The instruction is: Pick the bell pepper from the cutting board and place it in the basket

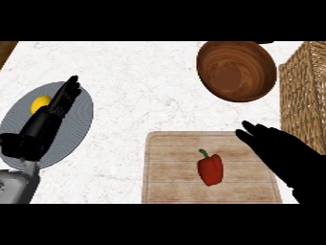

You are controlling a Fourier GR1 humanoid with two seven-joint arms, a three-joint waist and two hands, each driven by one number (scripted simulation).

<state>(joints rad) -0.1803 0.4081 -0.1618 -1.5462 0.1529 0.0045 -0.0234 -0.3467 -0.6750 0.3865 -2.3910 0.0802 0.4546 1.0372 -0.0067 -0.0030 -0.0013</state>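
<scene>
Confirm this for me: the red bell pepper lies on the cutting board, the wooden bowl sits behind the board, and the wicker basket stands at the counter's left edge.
One point is wrong. In the head view the wicker basket stands at the counter's right edge, not its left. The rest holds: the red bell pepper lies on the cutting board, and the wooden bowl sits behind the board.

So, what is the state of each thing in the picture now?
Pepper: lying on the board, not held.
Bowl: tilted, nothing inside.
Basket: nothing visible inside.
Plate: holds a yellow item.
Left hand: open, over the plate.
Right hand: open, right of the pepper.
</scene>
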